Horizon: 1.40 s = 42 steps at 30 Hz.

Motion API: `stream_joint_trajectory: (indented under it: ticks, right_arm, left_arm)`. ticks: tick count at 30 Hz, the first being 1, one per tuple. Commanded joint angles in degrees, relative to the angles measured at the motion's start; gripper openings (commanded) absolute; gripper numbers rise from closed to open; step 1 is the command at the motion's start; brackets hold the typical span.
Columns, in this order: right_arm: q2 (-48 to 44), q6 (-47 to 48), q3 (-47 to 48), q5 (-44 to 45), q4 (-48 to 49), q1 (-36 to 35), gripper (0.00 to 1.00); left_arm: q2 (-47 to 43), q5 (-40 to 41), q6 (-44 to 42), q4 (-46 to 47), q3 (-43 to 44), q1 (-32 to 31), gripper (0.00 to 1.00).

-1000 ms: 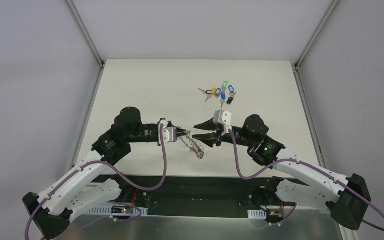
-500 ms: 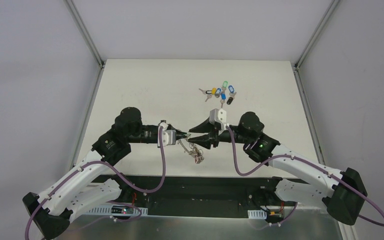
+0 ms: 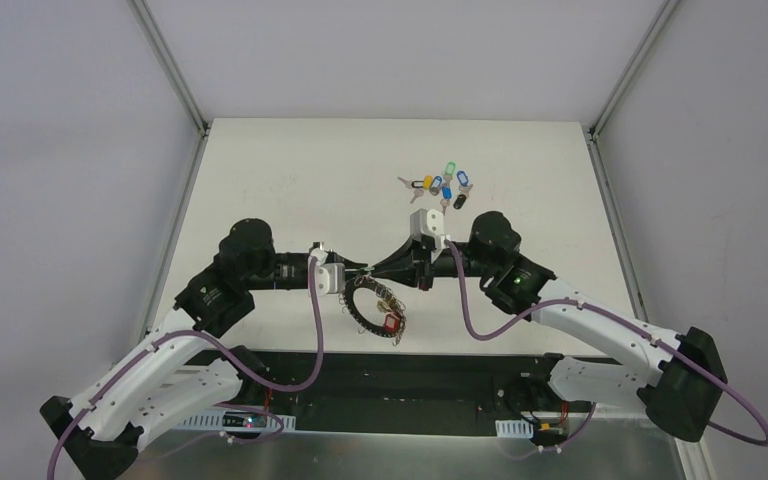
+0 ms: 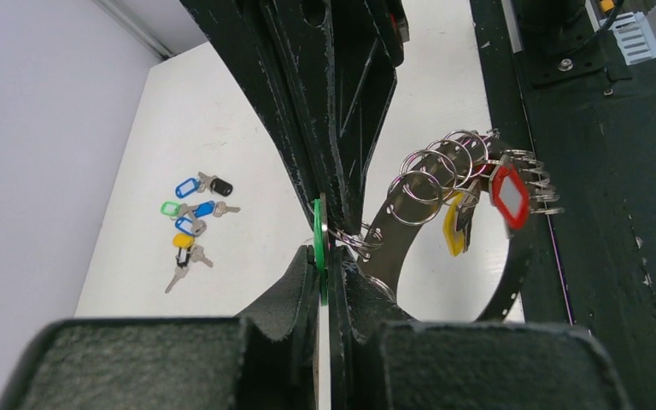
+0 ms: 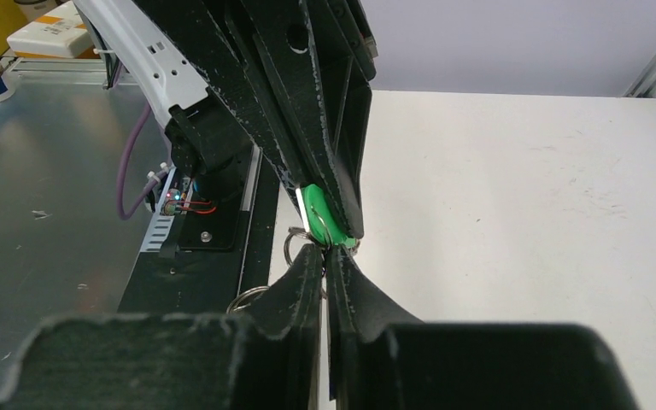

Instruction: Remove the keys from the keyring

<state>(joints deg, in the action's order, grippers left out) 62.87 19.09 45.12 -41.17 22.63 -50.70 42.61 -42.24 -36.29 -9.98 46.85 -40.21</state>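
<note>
The keyring (image 3: pixel 358 306) is a flat grey band fringed with wire loops, hanging below the two gripper tips. It shows clearly in the left wrist view (image 4: pixel 390 232). A red-tagged key (image 4: pixel 510 195) and a yellow-tagged key (image 4: pixel 453 225) hang from its loops; the red tag also shows from above (image 3: pixel 391 322). My left gripper (image 4: pixel 325 256) is shut on a green tag (image 4: pixel 317 232) at the ring's edge. My right gripper (image 5: pixel 326 253) is shut tip to tip against it, pinching a small wire loop just below the green tag (image 5: pixel 319 213). From above, the left gripper (image 3: pixel 361 272) and right gripper (image 3: pixel 380 270) meet.
A cluster of loose keys with blue, green, yellow and black tags (image 3: pixel 440 185) lies on the white table (image 3: pixel 290 180) beyond the grippers; it also shows in the left wrist view (image 4: pixel 190 224). The black base rail (image 3: pixel 400 375) runs along the near edge.
The right gripper has moved left until its tips meet the left gripper's. The keyring has swung from a bunched, edge-on hang to face up, with the red tag now showing.
</note>
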Motion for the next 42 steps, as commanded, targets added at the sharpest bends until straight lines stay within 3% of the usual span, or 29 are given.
stream_joint_trajectory:
  ticks: [1,5,12,19,35,40,42]
  right_arm:
    - [0.98,-0.94,2.86,-3.40,-1.01,-0.15,0.07]
    - [0.77,-0.97,2.87,-2.18,-1.23,-0.06,0.00]
    - [0.59,-3.91,3.67,3.35,-2.02,0.22,0.00]
    - [2.12,-16.61,6.58,6.68,-0.84,3.31,0.00]
    - [-0.14,-18.84,4.38,11.79,-0.37,6.91,0.00]
    - [0.57,-24.28,3.85,11.43,5.40,7.26,0.00]
    - [0.91,-22.53,3.83,8.57,5.55,7.25,0.13]
  left_arm:
    - [-1.71,0.16,-1.13,5.09,0.13,1.11,0.00]
    - [-2.35,0.24,-0.58,6.40,-0.40,1.91,0.00]
    - [-2.45,1.41,-0.34,6.82,-0.56,2.50,0.00]
    - [-2.36,2.81,-0.40,7.33,-1.11,2.50,0.00]
    - [-3.97,3.71,-0.09,9.30,-2.41,3.29,0.00]
    - [-2.80,2.43,0.29,9.28,-2.23,3.29,0.00]
    - [-2.57,2.25,0.26,9.28,-2.29,3.29,0.00]
